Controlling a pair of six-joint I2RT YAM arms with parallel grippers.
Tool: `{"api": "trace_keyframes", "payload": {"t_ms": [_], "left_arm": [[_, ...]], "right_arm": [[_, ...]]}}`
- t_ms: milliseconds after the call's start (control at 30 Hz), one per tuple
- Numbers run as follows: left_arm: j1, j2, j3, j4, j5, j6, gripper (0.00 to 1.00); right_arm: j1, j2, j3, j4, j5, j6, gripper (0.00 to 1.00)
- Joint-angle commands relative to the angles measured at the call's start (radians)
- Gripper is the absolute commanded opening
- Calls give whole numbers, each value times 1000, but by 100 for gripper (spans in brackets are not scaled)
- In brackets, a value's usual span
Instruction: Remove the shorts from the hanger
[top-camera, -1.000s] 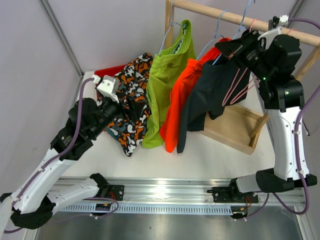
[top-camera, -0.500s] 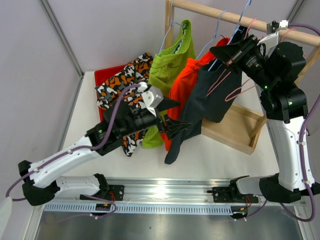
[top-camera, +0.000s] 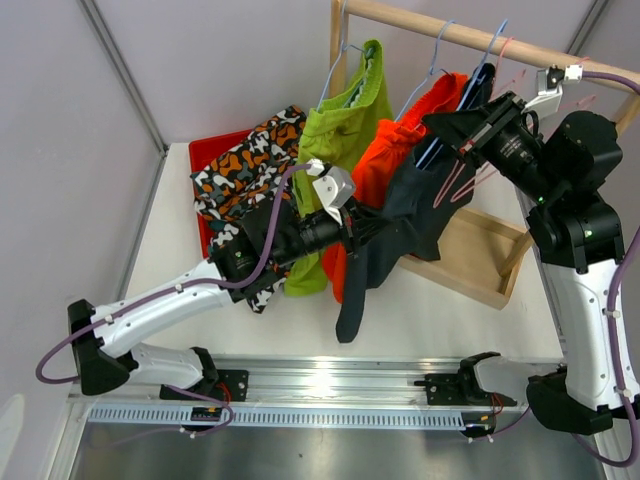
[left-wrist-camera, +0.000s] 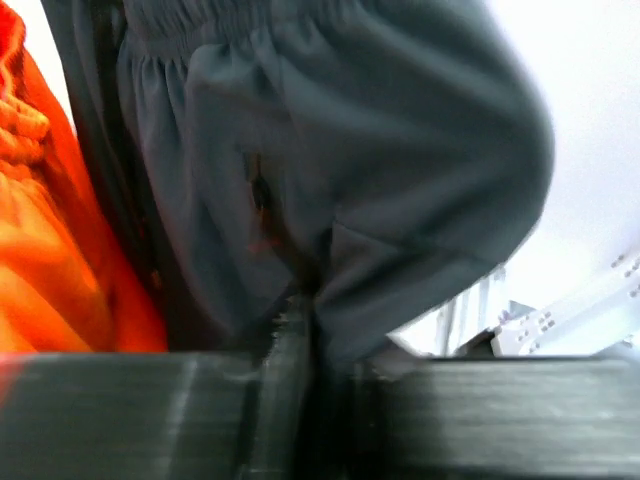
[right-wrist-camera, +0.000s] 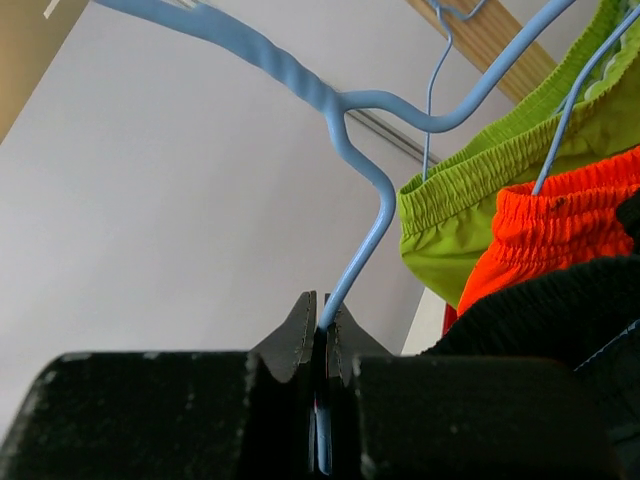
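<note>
Pinching a fold of the soft dark navy shorts, the left gripper has its jaws together on the cloth well below the gathered waistband; the left wrist view shows fabric bunched into the seam between the fingers. Right gripper is clamped on the thin blue wire hanger, low on its neck, holding it up at the far right by the wooden rail. Key geometry: the hanger sits far-right of the left jaws, and the shorts run as a long diagonal from it down to the near left, loose leg hanging past the left gripper toward the near table edge. Waistband looks not yet off the wire, so I'd call this mid-strip. Left arm is the one on the cloth; the pull should go near-left along that diagonal while the right arm braces the hanger. Risk: waistband elastic snags on the hanger end. Bright orange shorts and lime green shorts hang just left; the orange-black-white camouflage shorts lie far left.
</note>
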Motion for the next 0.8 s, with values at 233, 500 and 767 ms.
{"api": "trace_keyframes", "payload": {"t_ms": [233,500,767], "left_arm": [[-91,-205,-163,65,-162,12,0],[-347,-475,-467,-26,-396,-19,0],[-421,-398,-476,-1,-557,-33,0]], "right_arm": [[-81,-17,-47,141,-92,70,0],[-226,40,-2,205,-201,146,0],[-245,20,-67,257,-231,237,0]]}}
